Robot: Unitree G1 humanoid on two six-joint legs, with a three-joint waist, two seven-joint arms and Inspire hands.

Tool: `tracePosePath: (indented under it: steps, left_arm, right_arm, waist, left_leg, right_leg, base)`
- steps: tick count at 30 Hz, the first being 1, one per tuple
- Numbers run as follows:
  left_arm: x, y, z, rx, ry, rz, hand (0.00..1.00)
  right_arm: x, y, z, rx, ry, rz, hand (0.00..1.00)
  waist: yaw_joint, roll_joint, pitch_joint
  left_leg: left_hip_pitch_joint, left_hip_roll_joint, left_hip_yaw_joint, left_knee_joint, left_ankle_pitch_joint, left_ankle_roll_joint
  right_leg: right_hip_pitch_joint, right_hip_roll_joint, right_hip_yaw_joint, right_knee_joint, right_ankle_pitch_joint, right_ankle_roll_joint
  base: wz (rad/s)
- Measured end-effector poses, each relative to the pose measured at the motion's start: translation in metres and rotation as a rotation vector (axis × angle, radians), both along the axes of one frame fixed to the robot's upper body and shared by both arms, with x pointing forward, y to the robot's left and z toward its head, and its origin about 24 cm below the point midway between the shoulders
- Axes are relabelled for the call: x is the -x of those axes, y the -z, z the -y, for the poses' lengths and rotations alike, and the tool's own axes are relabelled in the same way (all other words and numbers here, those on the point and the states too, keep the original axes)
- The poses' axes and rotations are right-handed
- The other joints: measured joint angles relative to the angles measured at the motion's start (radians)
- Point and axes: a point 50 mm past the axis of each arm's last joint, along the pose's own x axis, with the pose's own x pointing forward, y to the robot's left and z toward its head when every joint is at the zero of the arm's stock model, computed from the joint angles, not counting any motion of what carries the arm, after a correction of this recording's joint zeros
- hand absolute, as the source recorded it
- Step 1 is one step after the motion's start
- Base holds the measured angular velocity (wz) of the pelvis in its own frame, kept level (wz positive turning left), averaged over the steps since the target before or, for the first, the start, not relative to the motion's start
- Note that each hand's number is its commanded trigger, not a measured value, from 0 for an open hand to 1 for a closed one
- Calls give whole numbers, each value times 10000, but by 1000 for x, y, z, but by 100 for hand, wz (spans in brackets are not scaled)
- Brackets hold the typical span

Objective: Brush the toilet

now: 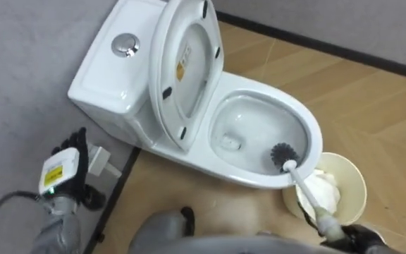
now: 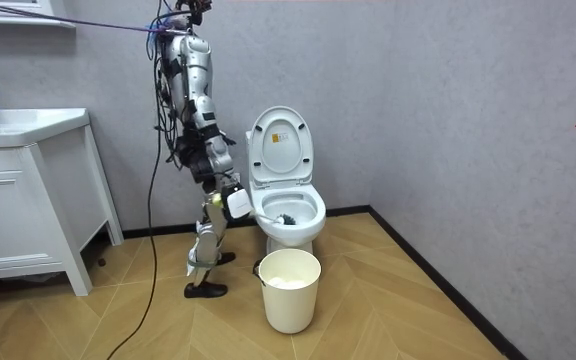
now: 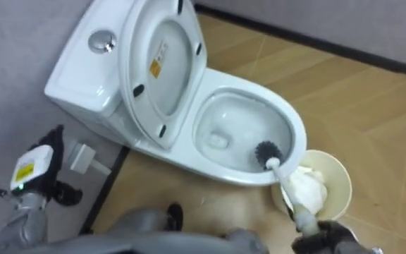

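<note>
A white toilet (image 1: 314,127) stands against the grey wall with its seat and lid (image 1: 185,63) raised. The toilet brush (image 1: 284,153) has its black bristle head inside the bowl, near the front rim. Its white handle (image 1: 307,189) slopes down over the rim to my right hand (image 1: 358,238) at the lower right, which is shut on the handle's end. My left hand (image 1: 65,169) hangs idle at the lower left beside the tank, fingers relaxed. In the room view I stand just to the left of the toilet (image 2: 290,210).
A white waste bin (image 1: 351,176) lined with a white bag stands on the wooden floor right in front of the bowl, under the brush handle. The tank carries a chrome flush button (image 1: 125,44). A white vanity cabinet (image 2: 28,200) stands at the room view's left.
</note>
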Motion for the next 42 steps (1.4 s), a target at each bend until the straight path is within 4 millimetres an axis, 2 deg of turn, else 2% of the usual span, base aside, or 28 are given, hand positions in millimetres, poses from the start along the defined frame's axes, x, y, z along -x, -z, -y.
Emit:
tracePosePath:
  steps: [4,7,11,13,17,18,21,22,25,29,30,31,36,39,42]
  left_arm:
    - [22,12,-1,414,-936,-759,0]
    - [37,18,-4,742,-1765,-1203,0]
    - [55,25,-4,1377,-3016,-1644,0]
    - [66,31,-2,1810,-3680,-2041,0]
    - [81,36,-2,2370,-4567,-2497,0]
    - [85,37,-2,2500,-4964,-2572,0]
    - [90,41,-1,2938,-5618,-2779,0]
    - [91,42,-1,3094,-5897,-2792,0]
    - [86,43,-5,3267,-6380,-2663,0]
    - [72,43,-6,3347,-6402,-2314,0]
    - [64,43,-6,3400,-6303,-2140,0]
    - [61,43,-5,3430,-6274,-2095,0]
    - [51,44,0,3652,-6201,-1914,0]
    - [55,45,3,3719,-6271,-2040,0]
    - [56,47,7,3878,-6360,-2062,0]
  right_arm:
    - [11,4,-9,-180,428,-75,100]
    - [8,5,-13,-133,619,145,100]
    - [6,7,-19,24,1350,546,100]
    - [4,6,-19,69,1331,668,100]
    - [6,6,-19,190,1273,619,100]
    - [7,7,-20,275,1237,604,100]
    - [8,7,-23,585,897,558,100]
    - [9,7,-23,673,876,616,100]
    - [8,8,-29,754,972,957,100]
    - [10,10,-39,742,1147,1047,100]
    - [11,11,-41,738,1136,1054,100]
    - [13,11,-41,737,1122,1015,100]
    - [16,11,-41,733,1123,959,100]
    - [16,12,-43,743,860,950,100]
    - [15,11,-44,995,423,992,100]
  waist:
    - [-32,19,-28]
    - [-85,-63,-9]
    - [-85,-197,-30]
    - [-81,-169,-31]
    - [-57,-165,-32]
    - [-57,-166,-33]
    - [-78,-100,-19]
    - [-88,-66,-25]
    - [-260,26,-22]
    - [-400,37,-23]
    - [-473,58,-18]
    - [-527,103,-7]
    - [-688,201,-32]
    - [-876,229,-38]
    - [-899,260,-34]
  left_leg:
    - [485,-10,6,-141,-43,-64]
    - [791,-18,6,-189,-71,-107]
    - [1122,21,91,-142,-186,-176]
    - [1126,94,88,-42,-353,-248]
    - [1317,68,166,-145,-385,-263]
    - [1415,62,232,-199,-386,-263]
    - [1621,92,416,-294,-387,-263]
    - [1702,111,502,-331,-393,-260]
    - [1788,199,760,-324,-523,-274]
    - [1988,189,826,-510,-523,-273]
    - [2094,180,847,-560,-525,-270]
    - [2207,181,937,-622,-533,-257]
    - [2387,180,1107,-781,-534,-250]
    - [2514,193,1275,-849,-534,-249]
    - [2580,195,1326,-875,-535,-250]
  right_leg:
    - [556,28,-1,-331,20,16]
    - [993,125,7,-685,80,-3]
    - [1442,210,65,-1001,112,-35]
    - [1497,290,86,-1069,118,-47]
    - [1631,268,170,-1161,123,-53]
    - [1697,256,245,-1172,120,-48]
    - [1726,287,871,-1180,126,-60]
    - [1736,294,1048,-1173,133,-71]
    - [1764,349,1223,-1160,137,-79]
    - [1806,344,1425,-1162,143,-64]
    - [1858,341,1543,-1167,149,-54]
    - [1889,341,1696,-1163,150,-49]
    - [1897,325,1930,-1157,194,2]
    - [1928,335,2107,-1155,196,4]
    - [1922,346,2280,-1163,199,9]
  base:
    - [-2]
    - [-1]
    - [-9]
    - [-2]
    - [-7]
    - [-16]
    - [-27]
    - [-31]
    - [-18]
    - [-13]
    - [-16]
    - [-22]
    - [-16]
    - [-18]
    - [-14]
